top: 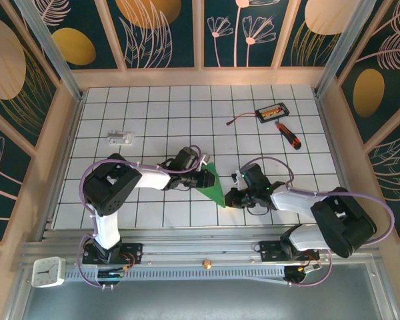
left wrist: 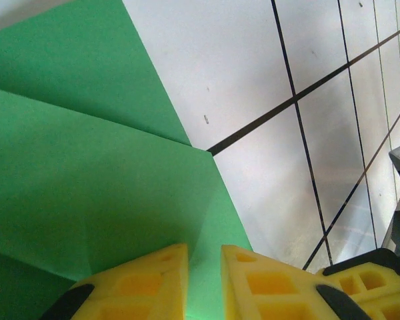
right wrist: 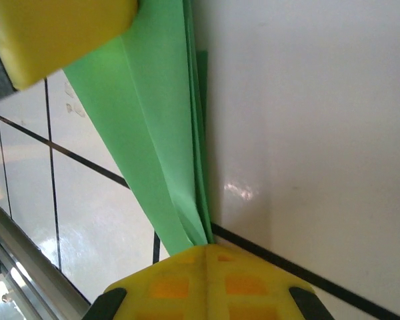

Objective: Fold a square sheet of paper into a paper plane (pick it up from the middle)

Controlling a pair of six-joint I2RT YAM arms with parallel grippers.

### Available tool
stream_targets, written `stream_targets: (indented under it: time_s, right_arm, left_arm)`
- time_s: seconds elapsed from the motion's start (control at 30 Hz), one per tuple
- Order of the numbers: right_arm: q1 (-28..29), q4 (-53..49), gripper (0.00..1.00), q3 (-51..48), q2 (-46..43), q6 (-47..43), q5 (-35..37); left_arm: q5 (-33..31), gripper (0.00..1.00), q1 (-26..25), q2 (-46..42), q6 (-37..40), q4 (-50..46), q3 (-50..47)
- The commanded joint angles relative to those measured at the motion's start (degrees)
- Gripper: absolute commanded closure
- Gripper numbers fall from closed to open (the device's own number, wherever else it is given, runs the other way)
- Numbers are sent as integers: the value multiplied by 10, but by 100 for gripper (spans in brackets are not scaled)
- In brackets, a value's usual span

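We find thin bright-green square sheet of paper, folded, mid white tiled table, between arms; right gripper clenched on its pointed end, left gripper slightly parted over it, grasp unclear. Light, floppy, slippery: we'd pinch stiffer layered creases

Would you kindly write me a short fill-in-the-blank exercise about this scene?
The folded paper is ___ in colour. The right fingers are ___ on the paper. The screwdriver lies beside a small black ___ with orange parts.
Missing words: green; shut; box.
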Motion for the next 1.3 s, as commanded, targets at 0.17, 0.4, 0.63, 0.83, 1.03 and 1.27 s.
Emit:
stream_targets:
  time_s: [0.17,0.4,0.63,0.83,1.03,1.27]
  right_arm:
    - [8,-46,100,54,11,-18,-1]
    - [34,-21,100,64,60,-20,-14]
    - [36,-17,100,18,70,-11,-11]
    - [39,-37,100,-17,35,2,-7]
    - [45,-48,100,-33,19,11,-7]
    - [55,-61,100,-50,5,29,-10]
  left_arm:
    - [-38,78,7,25,17,-50,-2]
    - [-39,79,7,24,19,-54,-2]
    - [-41,78,7,23,21,-56,-1]
    - [-45,78,8,24,23,-58,0]
    - [-46,78,9,25,22,-59,1]
    - [-48,78,9,25,23,-59,-1]
